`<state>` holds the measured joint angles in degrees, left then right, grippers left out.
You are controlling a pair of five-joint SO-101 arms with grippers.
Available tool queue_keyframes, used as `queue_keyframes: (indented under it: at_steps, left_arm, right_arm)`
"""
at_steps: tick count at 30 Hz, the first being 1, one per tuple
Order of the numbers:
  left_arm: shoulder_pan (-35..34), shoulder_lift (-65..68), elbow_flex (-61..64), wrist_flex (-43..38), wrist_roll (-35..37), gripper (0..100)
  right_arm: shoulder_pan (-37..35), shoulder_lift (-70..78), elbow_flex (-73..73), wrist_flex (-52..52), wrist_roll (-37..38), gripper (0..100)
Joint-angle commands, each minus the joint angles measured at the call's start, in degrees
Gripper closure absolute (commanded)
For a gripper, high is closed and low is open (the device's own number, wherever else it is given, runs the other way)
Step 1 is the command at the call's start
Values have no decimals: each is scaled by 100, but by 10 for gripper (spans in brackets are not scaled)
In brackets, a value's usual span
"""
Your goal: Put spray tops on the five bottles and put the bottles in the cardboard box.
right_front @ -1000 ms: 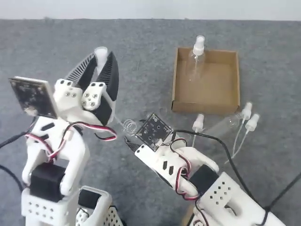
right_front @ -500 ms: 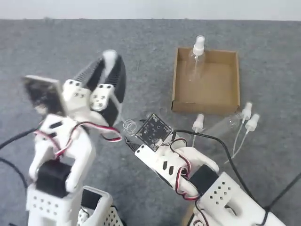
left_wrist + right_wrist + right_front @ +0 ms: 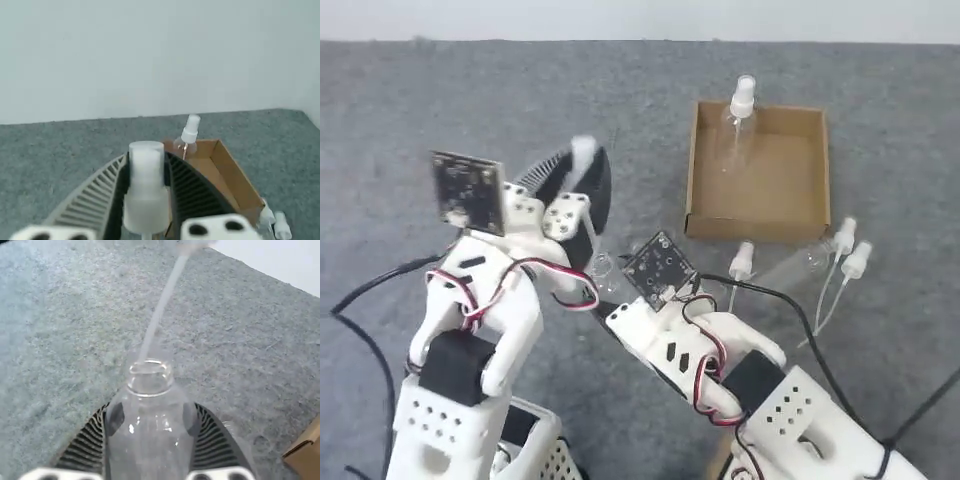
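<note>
My left gripper (image 3: 582, 158) is shut on a white spray top (image 3: 583, 150), also seen close up as the spray top (image 3: 146, 192) between the black fingers. Its thin dip tube (image 3: 160, 310) slants down to the open neck (image 3: 149, 375) of a clear bottle (image 3: 149, 440). My right gripper (image 3: 149, 415) is shut on that bottle and holds it just below and right of the left gripper. The cardboard box (image 3: 800, 215) lies at the right, and one capped bottle (image 3: 738, 125) leans in its far corner.
In front of the box lie a bare clear bottle (image 3: 802, 264) and three loose spray tops (image 3: 742, 260) (image 3: 845, 236) (image 3: 858, 260). A cable (image 3: 800, 310) crosses the grey carpet near them. A pale wall (image 3: 150, 55) stands beyond the carpet.
The left arm has swung right and nearer to the right gripper, carrying the spray top. Its dip tube now meets the held bottle's neck. The right arm has shifted slightly.
</note>
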<state>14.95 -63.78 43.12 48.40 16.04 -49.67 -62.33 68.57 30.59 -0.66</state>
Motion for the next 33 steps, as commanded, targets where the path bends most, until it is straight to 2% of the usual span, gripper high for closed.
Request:
queue_keyframes:
  at_steps: [1, 4, 9, 15, 18, 22, 27, 33]
  left_arm:
    - [26, -105, -13, 651, -70, 988]
    - [26, -105, -13, 958, -79, 988]
    - [62, -105, 75, 1011, -105, 987]
    - [62, -105, 207, 1064, -308, 857]
    - [9, -105, 84, 1055, -651, 847]
    - [-255, -70, -391, 1178, -747, 845]
    - [-730, -35, -356, 853, -879, 848]
    - [-1116, -26, 497, -185, -1108, 866]
  right_arm:
    - [295, -224, -44, -356, -352, 993]
    - [664, -224, -44, -558, -510, 993]
    - [681, -224, -44, -549, -545, 993]
    - [681, -224, 70, -602, -527, 993]
    - [681, -224, 105, -602, -527, 993]
    - [681, -224, 105, -593, -519, 993]
    - [681, -224, 114, -593, -519, 993]
    - [681, -224, 114, -549, -510, 993]
